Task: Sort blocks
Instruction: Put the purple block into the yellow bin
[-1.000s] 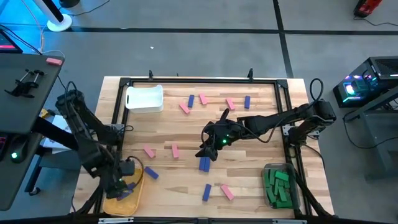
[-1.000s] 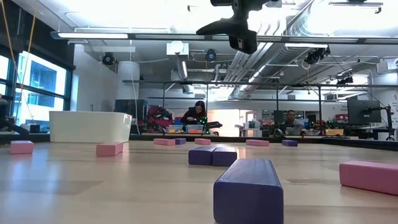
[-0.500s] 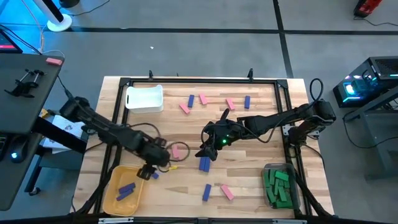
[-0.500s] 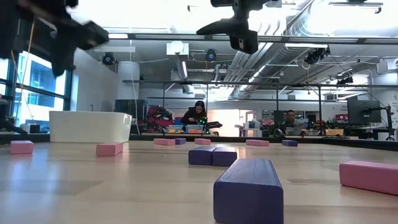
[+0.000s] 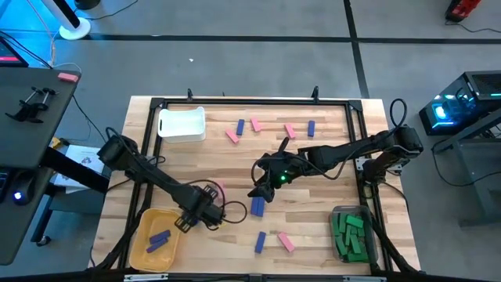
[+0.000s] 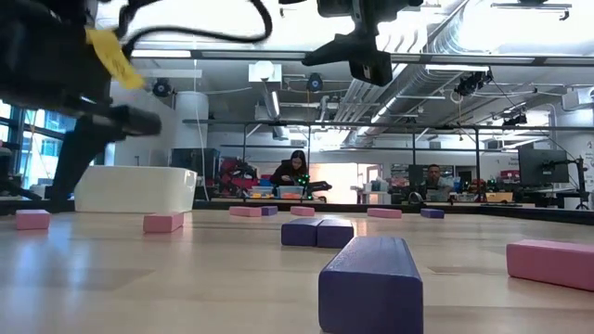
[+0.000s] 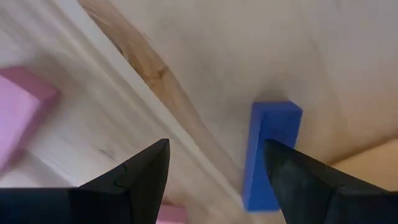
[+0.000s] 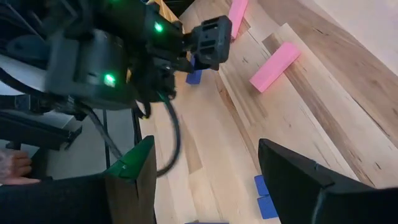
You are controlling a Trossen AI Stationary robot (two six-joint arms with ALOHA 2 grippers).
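The left wrist view showed the open, empty left gripper [image 7: 214,171] over a blue block [image 7: 268,152], probably having left the yellow bin [image 5: 141,239]; the right gripper [image 5: 258,190] stayed open.

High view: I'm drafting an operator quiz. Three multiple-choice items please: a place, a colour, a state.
1. Which bin is on the side of the right arm? A white B yellow C clear
2. Blocks in it? A green B pink C blue
3. How is the left gripper? A shut on pink B open, empty C shut on green

C: the clear bin sits by that arm.
A: only green blocks fill it.
B: its fingers stand apart, holding nothing.
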